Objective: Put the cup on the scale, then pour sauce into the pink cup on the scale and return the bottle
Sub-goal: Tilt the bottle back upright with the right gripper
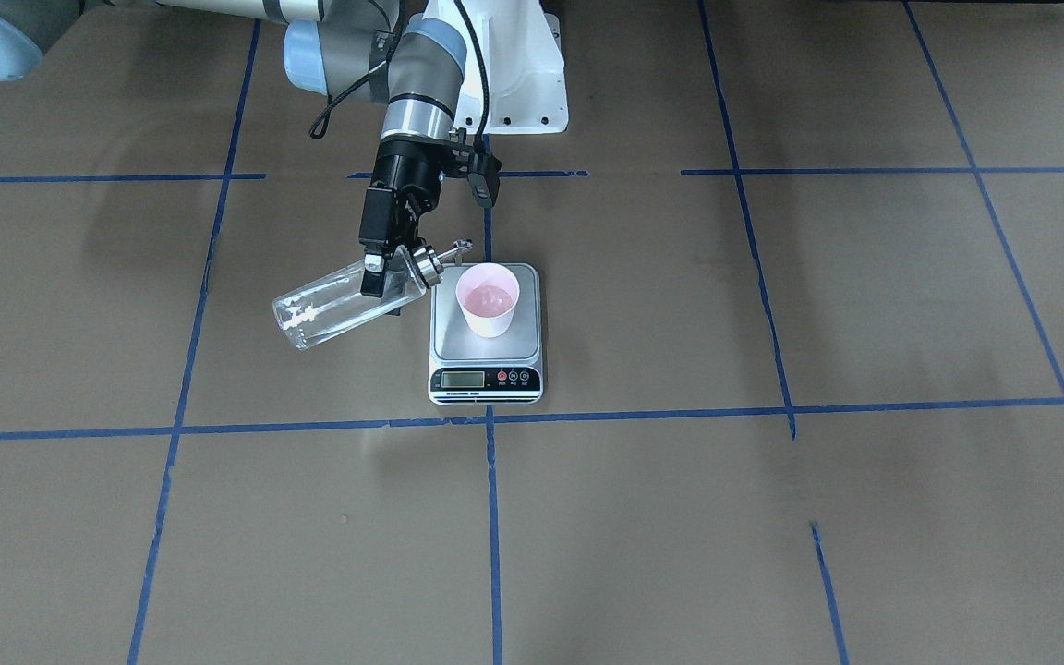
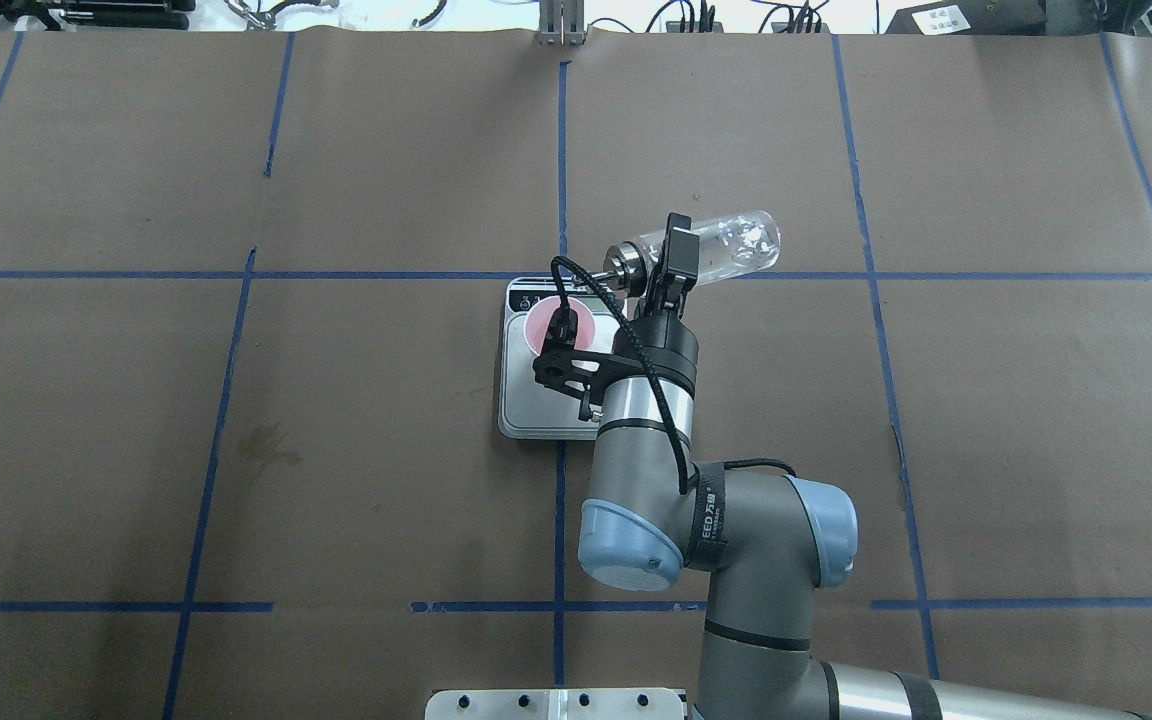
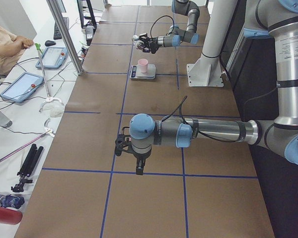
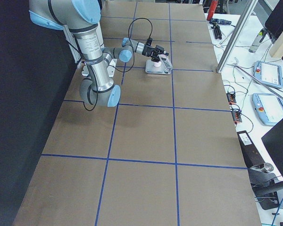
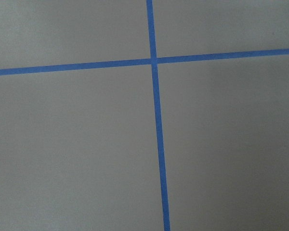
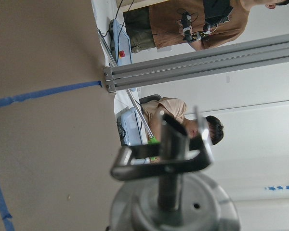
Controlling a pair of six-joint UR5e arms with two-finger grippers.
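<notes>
Qty: 1 cup (image 1: 488, 300), 1 scale (image 1: 458, 347), 1 bottle (image 1: 329, 314), 2 arms (image 3: 208, 131).

Opposed steep views, apparently sharing the scale (image 1: 486, 349)

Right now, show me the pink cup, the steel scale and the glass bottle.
Small pale pink tapered cup (image 1: 488, 300): front-facing view, its inside.
Flat brushed-steel kitchen scale (image 1: 506, 349): front-facing view, bare platform.
Clear glass bottle with silver cap (image 1: 327, 310): front-facing view, glass body.

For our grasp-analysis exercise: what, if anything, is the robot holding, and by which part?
The right gripper holds the tilted bottle by the upper end of its glass body, just below the metal cap.
</notes>
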